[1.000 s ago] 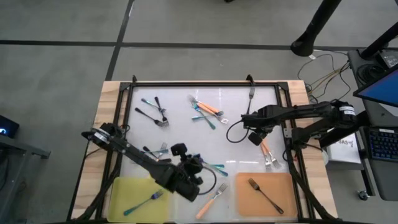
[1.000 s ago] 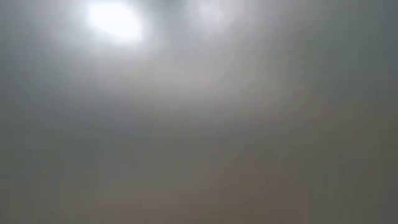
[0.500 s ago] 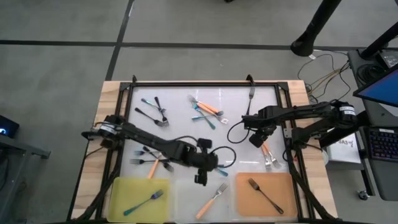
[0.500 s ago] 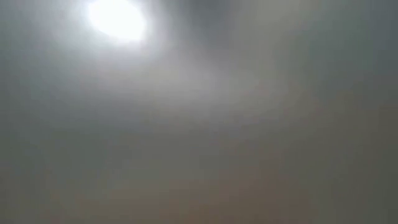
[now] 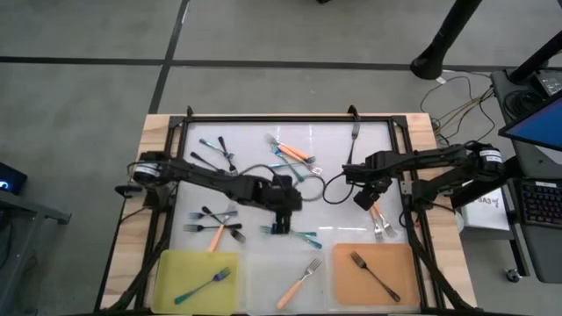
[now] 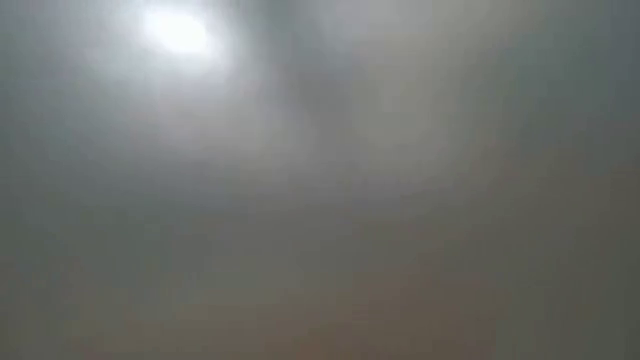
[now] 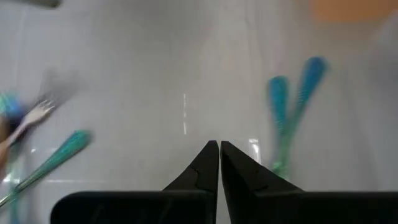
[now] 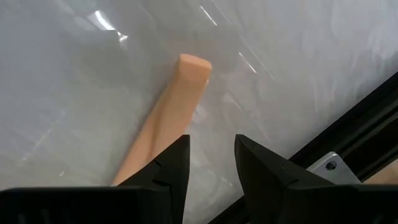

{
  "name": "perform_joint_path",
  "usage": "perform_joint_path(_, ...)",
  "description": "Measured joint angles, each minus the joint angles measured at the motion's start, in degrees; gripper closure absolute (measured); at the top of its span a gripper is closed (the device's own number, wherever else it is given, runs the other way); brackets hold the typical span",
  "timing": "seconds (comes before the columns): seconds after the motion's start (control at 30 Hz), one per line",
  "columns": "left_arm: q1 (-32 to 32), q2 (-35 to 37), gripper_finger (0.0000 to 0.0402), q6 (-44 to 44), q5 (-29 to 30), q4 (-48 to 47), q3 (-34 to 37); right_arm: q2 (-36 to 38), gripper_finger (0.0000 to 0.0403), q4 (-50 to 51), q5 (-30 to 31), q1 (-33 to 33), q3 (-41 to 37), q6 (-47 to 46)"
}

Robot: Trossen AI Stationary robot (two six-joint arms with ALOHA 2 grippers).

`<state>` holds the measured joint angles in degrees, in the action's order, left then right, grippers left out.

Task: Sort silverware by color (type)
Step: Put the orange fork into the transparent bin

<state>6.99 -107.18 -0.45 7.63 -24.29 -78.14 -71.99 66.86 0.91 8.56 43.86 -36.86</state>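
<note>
Small forks of three kinds lie scattered over the white table point(image 5: 334, 145): blue-teal forks point(image 5: 303, 234), orange-handled forks point(image 5: 379, 217) with silver tines, and dark grey-black forks point(image 5: 215, 162). Three mats line the near edge: a yellow mat point(image 5: 176, 268) carrying one teal fork point(image 5: 202, 285), a pale middle area with one orange-handled fork point(image 5: 299, 283), and an orange mat point(image 5: 399, 263) carrying one dark fork point(image 5: 374, 275).

A black frame point(image 5: 290, 119) borders the white surface. Bare white space shows between the central forks and the mats, and along the far right part.

The left tool point(image 5: 281, 224) hangs over the table's middle with its fingers pressed together, holding nothing; two blue-teal handles point(image 7: 289, 115) lie just beside its tips. The right tool point(image 5: 367, 200) sits near the right frame rail, fingers partly spread, with an orange handle point(image 8: 165, 124) running beneath one finger; whether it touches the handle cannot be told. The low view shows only grey haze.
</note>
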Motion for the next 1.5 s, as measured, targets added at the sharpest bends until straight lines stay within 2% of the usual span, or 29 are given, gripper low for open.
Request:
perform_joint_path(0.17, -3.1, 8.4, 0.0402, -0.6, -1.6, 6.9, 10.3, 0.0, 0.0284, -0.6, 0.0, 0.0, 0.0, -0.1)
perform_joint_path(0.37, -4.1, 21.7, 0.0402, -2.2, -1.8, 18.6, 25.6, 0.0, 0.0284, -3.9, 0.0, 0.0, 0.0, -0.6)
perform_joint_path(0.57, -4.1, 33.4, 0.0402, -8.4, -1.6, 35.3, 41.5, -0.1, 0.0284, -6.3, -2.5, 0.0, 0.0, -1.7)
perform_joint_path(0.8, -4.1, 40.0, 0.0402, -14.4, -1.1, 57.0, 54.5, -0.1, 0.0284, -5.9, -4.3, 0.0, 0.0, -1.8)
perform_joint_path(0.9, -4.1, 41.1, 0.0398, -14.3, -0.9, 63.1, 56.7, -0.2, 0.0284, -5.9, -4.3, 0.0, 0.0, -1.6)
perform_joint_path(1.03, -4.1, 41.6, 0.0377, -14.1, -0.8, 65.8, 57.1, -0.6, 0.0284, -5.9, -4.3, 0.0, 0.0, -0.5)
perform_joint_path(1.33, -4.1, 40.5, 0.0308, -11.3, -1.9, 65.8, 52.8, -4.2, 0.0284, -7.8, -3.6, 0.1, -3.1, 0.4)
perform_joint_path(1.5, -4.1, 40.4, 0.0283, -10.3, -2.6, 63.2, 49.7, -6.2, 0.0284, -9.1, -3.9, 0.1, -4.2, 0.6)
